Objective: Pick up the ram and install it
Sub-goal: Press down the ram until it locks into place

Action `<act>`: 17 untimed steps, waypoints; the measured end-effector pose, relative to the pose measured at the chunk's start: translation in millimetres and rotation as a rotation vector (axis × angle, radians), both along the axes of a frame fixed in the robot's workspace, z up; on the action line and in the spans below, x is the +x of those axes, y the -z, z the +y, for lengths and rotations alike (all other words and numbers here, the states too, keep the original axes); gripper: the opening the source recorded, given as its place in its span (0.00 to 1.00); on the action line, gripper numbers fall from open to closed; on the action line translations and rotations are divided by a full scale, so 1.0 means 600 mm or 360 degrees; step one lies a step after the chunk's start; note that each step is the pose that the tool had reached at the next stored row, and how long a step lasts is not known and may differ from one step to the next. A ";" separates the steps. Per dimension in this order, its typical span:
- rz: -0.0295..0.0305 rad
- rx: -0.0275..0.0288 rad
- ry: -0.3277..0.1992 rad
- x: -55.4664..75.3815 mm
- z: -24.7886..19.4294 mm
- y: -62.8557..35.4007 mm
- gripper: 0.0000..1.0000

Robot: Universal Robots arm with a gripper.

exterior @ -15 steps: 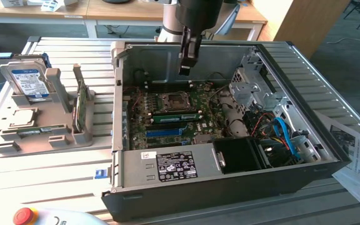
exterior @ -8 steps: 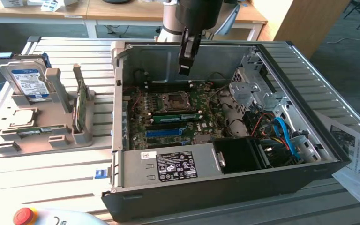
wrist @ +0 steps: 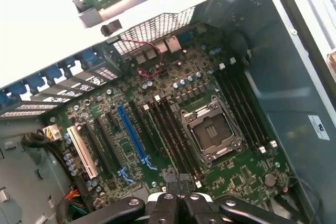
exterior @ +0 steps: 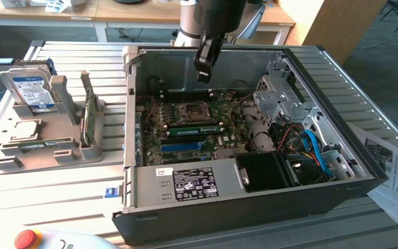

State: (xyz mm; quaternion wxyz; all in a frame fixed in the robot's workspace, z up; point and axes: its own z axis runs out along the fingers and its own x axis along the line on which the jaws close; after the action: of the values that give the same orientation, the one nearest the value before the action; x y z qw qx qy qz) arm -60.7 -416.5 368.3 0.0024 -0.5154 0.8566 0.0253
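Exterior view: the closed gripper (exterior: 204,78) hangs empty over the open computer case (exterior: 337,155); one ram (exterior: 87,116) stands in the grey holder (exterior: 60,150) near the desk's (exterior: 60,197) edge.

Wrist view: the gripper (wrist: 178,190) hovers high above the motherboard (wrist: 236,174) slots; dropping too low could scrape components.

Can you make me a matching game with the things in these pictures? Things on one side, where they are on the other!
Things:
1. silver hard drive with blue-white label
2. round red button
3. black claw
4. long blue slot

Places:
A. on the green motherboard
B. above the open black computer case
C. standing in the grey plastic tray
D. in the exterior view's lower left corner

Pairs: 1-C, 2-D, 3-B, 4-A
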 end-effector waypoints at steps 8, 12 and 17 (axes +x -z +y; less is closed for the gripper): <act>-0.00001 0.00001 0.0207 0.000 0.0000 0.000 0.10; -0.00001 0.00000 0.0300 0.000 0.0000 0.000 0.10; -0.00001 -0.00003 0.0418 0.000 0.0000 0.001 0.10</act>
State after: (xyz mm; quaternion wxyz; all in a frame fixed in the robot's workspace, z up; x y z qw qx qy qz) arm -60.7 -416.5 368.0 0.0057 -0.3989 0.9167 0.0247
